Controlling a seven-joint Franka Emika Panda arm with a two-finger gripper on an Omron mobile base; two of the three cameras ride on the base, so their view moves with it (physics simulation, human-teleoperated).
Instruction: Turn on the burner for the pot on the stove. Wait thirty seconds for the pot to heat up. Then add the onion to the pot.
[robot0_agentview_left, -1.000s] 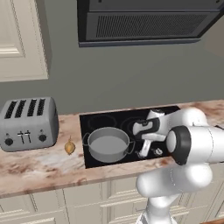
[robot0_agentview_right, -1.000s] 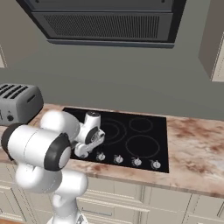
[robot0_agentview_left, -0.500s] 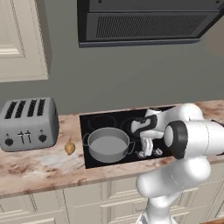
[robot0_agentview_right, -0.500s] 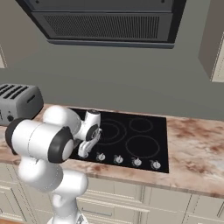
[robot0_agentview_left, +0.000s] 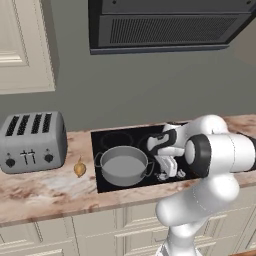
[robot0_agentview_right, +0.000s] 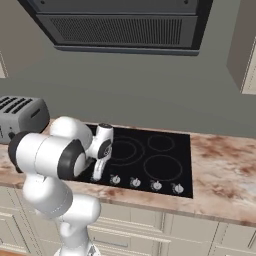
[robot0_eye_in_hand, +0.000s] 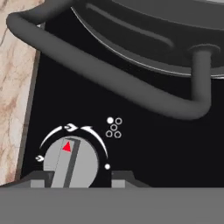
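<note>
The gripper (robot0_eye_in_hand: 70, 177) was open around the first knob (robot0_eye_in_hand: 72, 162) of the stove (robot0_agentview_left: 122, 192), the one at the front row's near-pot end. From the hand's own view the two tips sat at the bottom edge, one on each side of the knob's raised grip bar, which ran roughly from six o'clock up toward twelve, tilted a touch to one o'clock, with a red marker near its top. White arrows curved round the dial from nine to two o'clock.

The pot (robot0_agentview_left: 124, 165) stood on the front burner nearest the toaster (robot0_agentview_left: 32, 140). Its loop handle (robot0_eye_in_hand: 109, 81) crossed the hand's view just above the knob, near it but not touching, so seen from the gripper the pot lay at twelve o'clock. In the left base view the gripper (robot0_agentview_left: 166, 174) hung at about three o'clock from the pot, just beside its rim.

The onion (robot0_agentview_left: 80, 168) rested on the counter (robot0_agentview_left: 45, 192) between toaster and stove, at nine o'clock from the pot and well apart from the hand, with the pot in between.

I judged the burner step was done: the knob's marker stood about a quarter turn from the off dot. A slip sideways could knock the handle.
</note>
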